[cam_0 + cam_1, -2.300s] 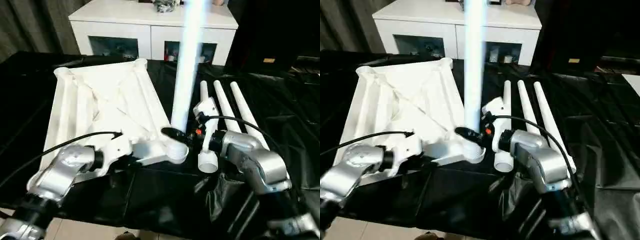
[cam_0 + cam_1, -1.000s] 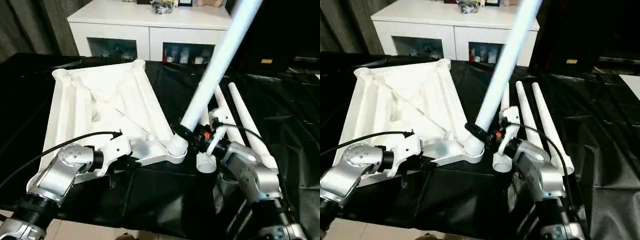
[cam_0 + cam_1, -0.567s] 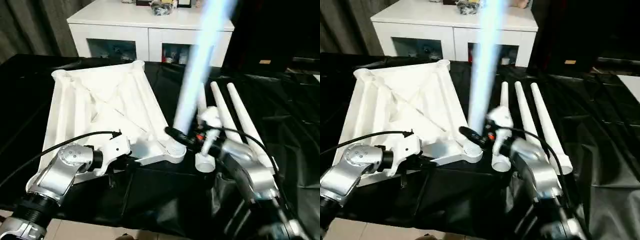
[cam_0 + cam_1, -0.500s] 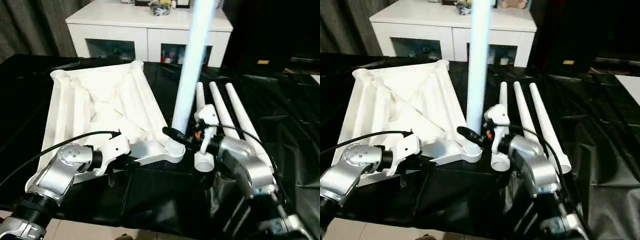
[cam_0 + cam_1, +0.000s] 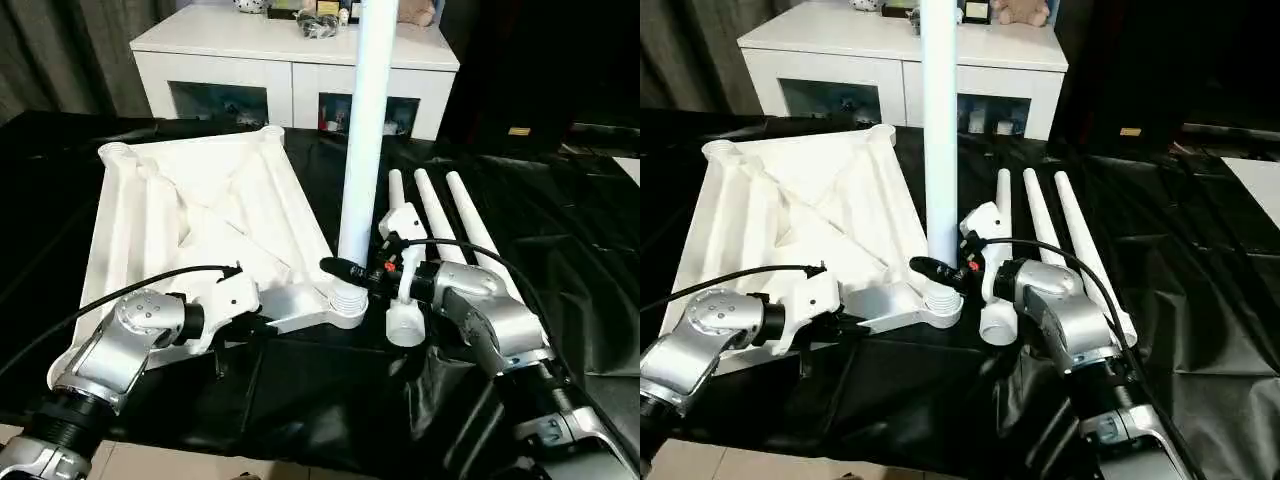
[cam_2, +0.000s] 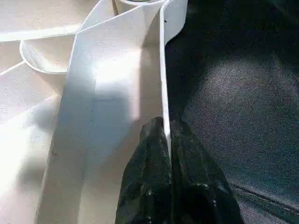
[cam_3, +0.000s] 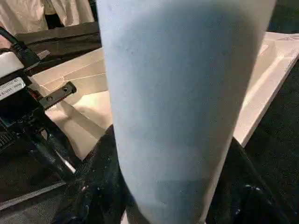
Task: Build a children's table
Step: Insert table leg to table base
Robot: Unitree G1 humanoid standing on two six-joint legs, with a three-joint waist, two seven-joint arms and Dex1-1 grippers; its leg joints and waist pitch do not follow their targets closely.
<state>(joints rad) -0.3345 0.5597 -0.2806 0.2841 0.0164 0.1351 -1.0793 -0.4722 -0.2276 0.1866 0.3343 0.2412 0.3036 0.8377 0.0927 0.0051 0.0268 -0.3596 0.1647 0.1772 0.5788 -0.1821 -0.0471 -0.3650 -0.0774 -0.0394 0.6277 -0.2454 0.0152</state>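
Note:
The white tabletop (image 5: 200, 215) lies upside down on the black cover, ribs up. One white leg (image 5: 365, 130) stands upright in its near right corner socket (image 5: 347, 300). My right gripper (image 5: 345, 272) is shut on this leg just above the socket, and its black fingers (image 7: 93, 177) wrap the tube in the right wrist view. My left gripper (image 6: 167, 135) is shut on the tabletop's near rim (image 6: 163, 84), to the left of the socket. Three more legs (image 5: 445, 225) lie side by side to the right of the tabletop.
A white glass-doored cabinet (image 5: 300, 70) stands behind the table with small items on top. The black cover (image 5: 560, 200) lies wrinkled over the whole surface. My right forearm (image 5: 490, 320) crosses over the near ends of the lying legs.
The leg in my right gripper swung from tilted right to upright in the socket. The camera also shifted slightly.

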